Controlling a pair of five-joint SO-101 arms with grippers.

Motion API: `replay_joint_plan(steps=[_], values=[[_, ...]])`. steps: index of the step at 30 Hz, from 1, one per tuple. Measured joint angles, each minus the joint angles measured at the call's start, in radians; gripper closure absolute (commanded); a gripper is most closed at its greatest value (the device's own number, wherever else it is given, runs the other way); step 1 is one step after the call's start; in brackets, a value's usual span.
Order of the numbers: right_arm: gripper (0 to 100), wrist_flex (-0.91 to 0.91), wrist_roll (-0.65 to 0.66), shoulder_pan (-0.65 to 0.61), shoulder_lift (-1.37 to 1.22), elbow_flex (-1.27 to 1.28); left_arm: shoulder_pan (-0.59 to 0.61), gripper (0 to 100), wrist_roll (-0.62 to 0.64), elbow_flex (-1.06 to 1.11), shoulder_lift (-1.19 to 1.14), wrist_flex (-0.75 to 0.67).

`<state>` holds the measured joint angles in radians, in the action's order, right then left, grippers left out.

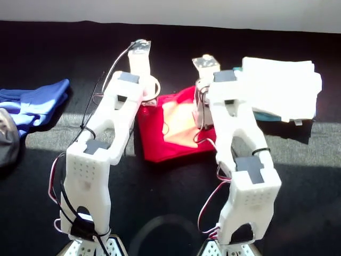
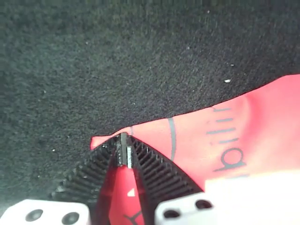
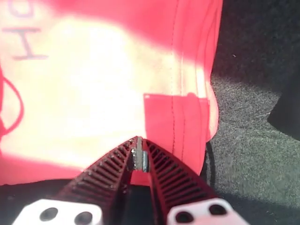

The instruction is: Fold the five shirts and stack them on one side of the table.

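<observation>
**Left wrist view first: red shirt in the left gripper, blue one not yet folded**

Left wrist view: the left gripper (image 2: 123,151) is clamped shut on a corner of the red cotton shirt with pale printed lettering (image 2: 243,126). A sliver of red cloth sits pinched between its ribbed black jaws. That corner lies flat against the black felt-like worktop (image 2: 117,56).

Right wrist view: the right gripper (image 3: 138,159) is closed too, empty above the red shirt at its near edge. It is just beside a stitched seam and a small red square of shade, and the dark worktop shows past the hem.

High view: the red shirt lies in the middle of the worktop between the two white arms, with one arm down at each side of it. It is a compact, roughly rectangular shape, so I judge it partly folded and its fold in progress. At the far right lies a flat pile of white folded cloth (image 1: 279,85) with a teal layer (image 1: 265,115) showing beneath. This looks like the stack already begun, though the number of shirts in it cannot be counted. On the left, well apart from the pile, a crumpled blue shirt (image 1: 34,101) is unfolded. A grey item (image 1: 7,140) at the edge beside it is cut off too much to identify.

By my reading the task is around its middle. The red shirt needs finishing and moving to the pile, and at least the blue one is left to do.
</observation>
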<state>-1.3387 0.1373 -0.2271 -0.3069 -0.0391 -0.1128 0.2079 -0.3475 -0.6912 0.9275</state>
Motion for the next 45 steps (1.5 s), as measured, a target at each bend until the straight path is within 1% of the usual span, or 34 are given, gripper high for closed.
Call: replay_joint_plan(steps=[3,6,9,12,16,18,20,25,26,28,32,34,37,41,43,45], values=[[99.2,0.161,0.000,0.029,0.118,0.219,0.021,99,0.000,-0.014,-0.005,0.025],[99.2,0.259,0.000,0.060,0.192,0.373,0.049,99,0.000,-0.014,-0.005,0.041],[99.2,0.302,0.018,0.083,0.206,0.445,0.081,99,0.000,-0.015,-0.005,0.063],[99.2,0.299,0.043,0.087,0.218,0.462,0.115,99,0.000,-0.017,-0.005,0.091],[99.2,0.296,0.048,0.087,0.295,0.463,0.115,99,-0.002,-0.031,-0.005,0.120],[98.9,0.279,0.048,0.087,0.359,0.459,0.115,99,-0.002,-0.058,-0.005,0.157],[97.5,0.253,0.048,0.087,0.423,0.439,0.117,99,-0.002,-0.095,-0.005,0.201],[78.5,0.187,0.048,0.087,0.488,0.347,0.117,99,-0.002,-0.213,-0.005,0.350],[76.2,0.183,0.048,0.087,0.488,0.330,0.117,99,-0.002,-0.235,-0.005,0.382],[75.1,0.180,0.014,0.086,0.482,0.301,0.118,99,-0.002,-0.275,-0.005,0.443],[74.8,0.180,-0.143,0.054,0.373,0.226,0.130,99,-0.002,-0.342,-0.005,0.526],[72.1,0.164,-0.199,0.040,0.295,0.164,0.143,99,-0.003,-0.359,-0.005,0.554],[67.3,0.106,-0.233,0.011,0.153,0.048,0.164,99,-0.003,-0.368,-0.005,0.595],[67.3,-0.002,-0.244,-0.035,-0.028,-0.138,0.201,99,-0.003,-0.368,-0.005,0.620],[67.3,-0.035,-0.245,-0.041,-0.106,-0.235,0.221,99,-0.003,-0.368,-0.005,0.620],[67.2,-0.055,-0.275,-0.041,-0.181,-0.322,0.236,99,-0.003,-0.368,-0.005,0.623]])
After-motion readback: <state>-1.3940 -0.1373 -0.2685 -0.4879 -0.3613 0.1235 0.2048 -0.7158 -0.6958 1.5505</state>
